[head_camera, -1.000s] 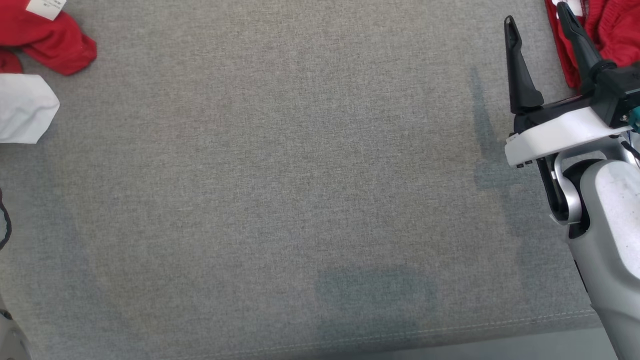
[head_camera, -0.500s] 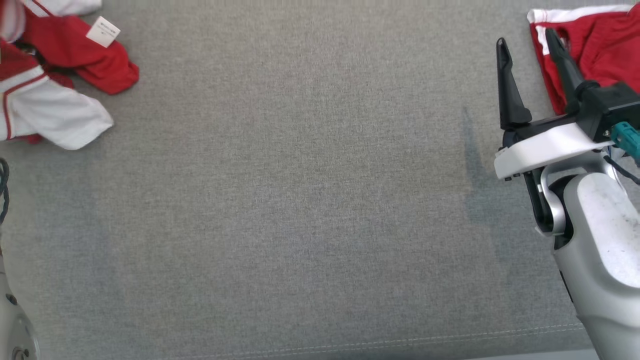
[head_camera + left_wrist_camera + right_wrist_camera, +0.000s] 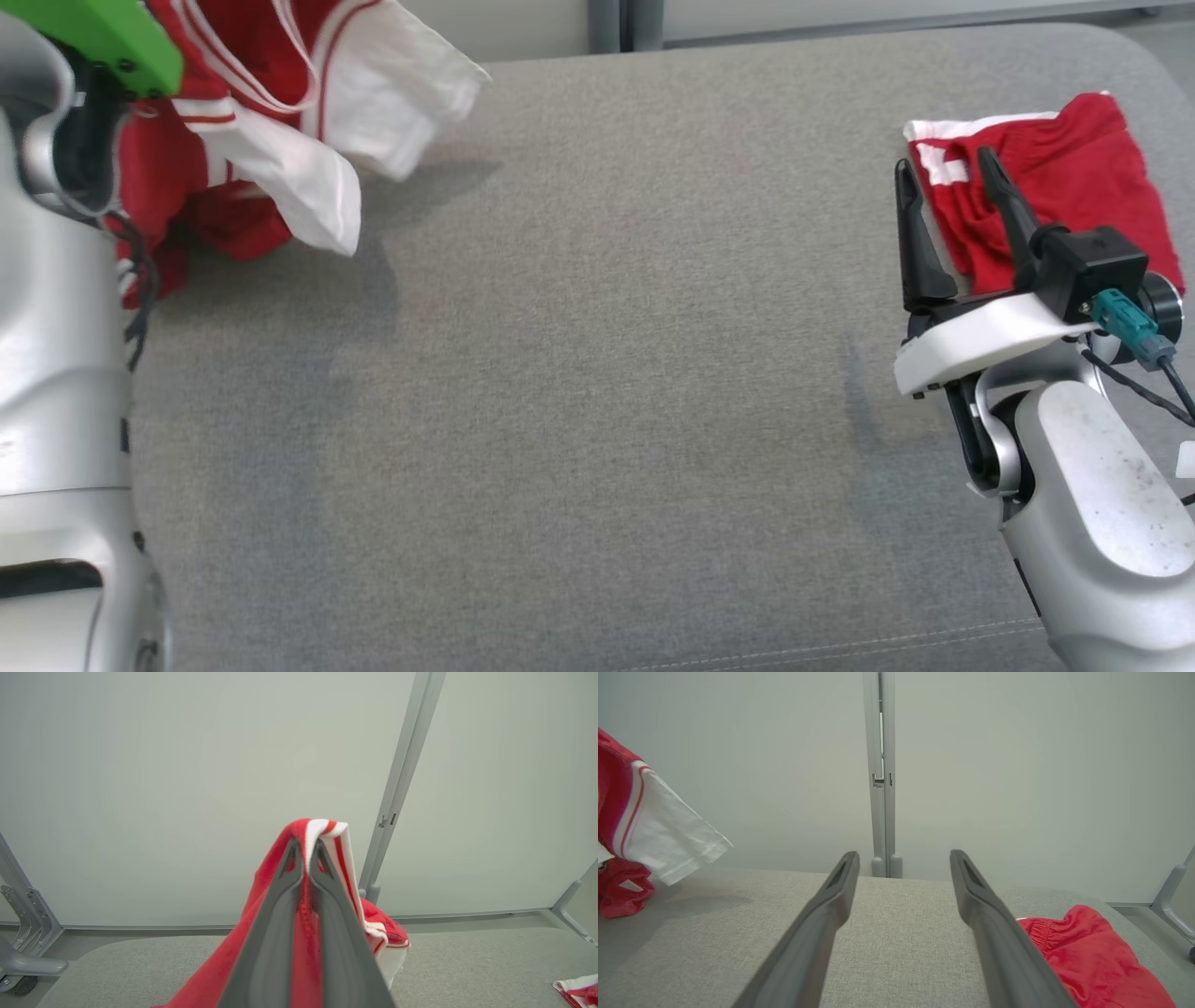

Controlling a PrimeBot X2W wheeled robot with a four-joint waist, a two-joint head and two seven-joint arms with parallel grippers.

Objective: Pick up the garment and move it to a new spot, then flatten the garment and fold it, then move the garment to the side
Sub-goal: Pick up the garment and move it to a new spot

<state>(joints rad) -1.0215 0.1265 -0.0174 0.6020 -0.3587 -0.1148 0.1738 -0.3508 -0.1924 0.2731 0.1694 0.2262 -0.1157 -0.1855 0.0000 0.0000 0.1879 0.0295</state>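
The left gripper (image 3: 306,847) was clamped tight on a fold of the red-and-white striped jersey garment (image 3: 280,177), which hung from it above the far left corner of the grey woven-fabric cushioned surface (image 3: 597,373); the right gripper (image 3: 943,163) stood with fingers spread wide, grasping nothing, just beside a pair of red shorts (image 3: 1074,177) lying at the far right.

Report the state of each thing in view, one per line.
left pincer: shut on red-and-white jersey.
red-and-white jersey: held aloft, bunched, hanging.
right pincer: open, empty.
red shorts: folded, lying on grey cushion.
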